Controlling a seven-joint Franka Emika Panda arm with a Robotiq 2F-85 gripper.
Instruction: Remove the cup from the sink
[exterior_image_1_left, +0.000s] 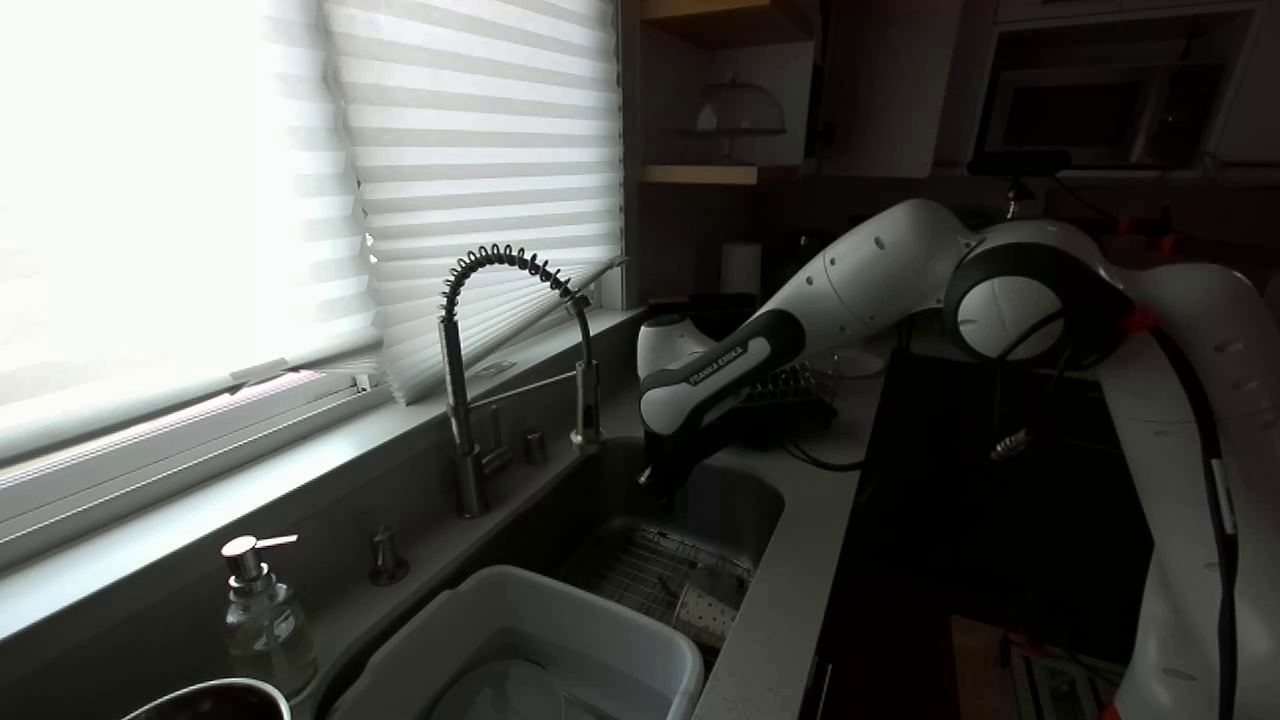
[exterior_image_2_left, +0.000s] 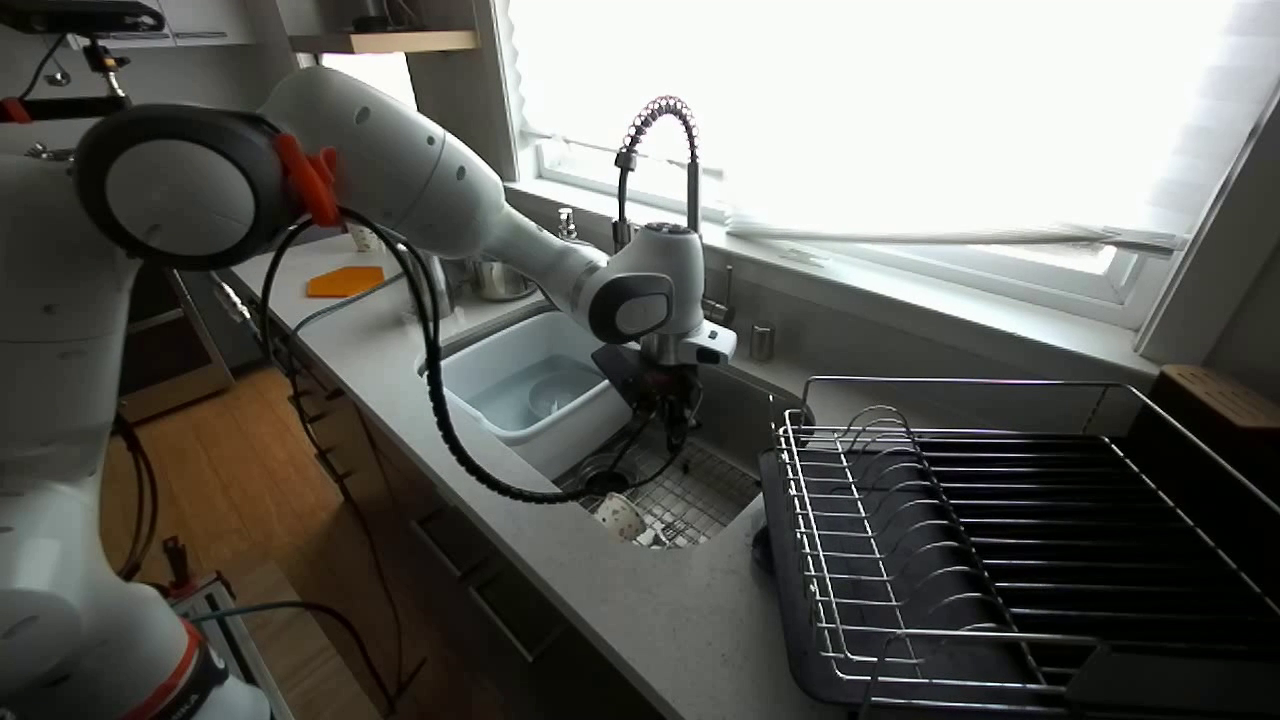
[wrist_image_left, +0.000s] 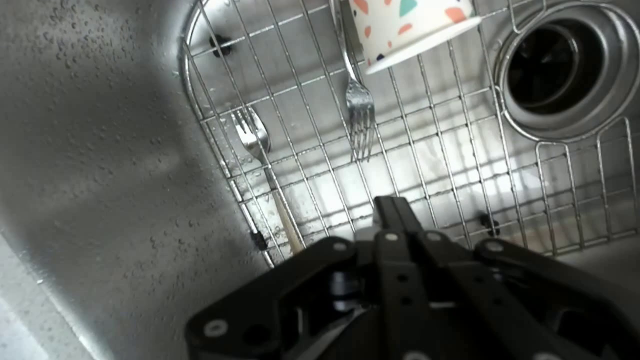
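The cup (wrist_image_left: 407, 30) is seen lying on its side on the wire grid (wrist_image_left: 322, 145) in the sink (wrist_image_left: 135, 140), near the long edge of the counter (exterior_image_2_left: 700, 620). Nothing is gripped: the fingertips of the gripper (wrist_image_left: 392, 204) are pressed together. They should be parted before the cup is approached, and its side pinched lightly near the rim, since thin walls could be crushed. The fork (wrist_image_left: 360, 105) just beside it is best kept out of the pinch. Sideways room is limited by the white tub (exterior_image_2_left: 575, 440); a straight lift is advised, away from the faucet (exterior_image_1_left: 460, 400).
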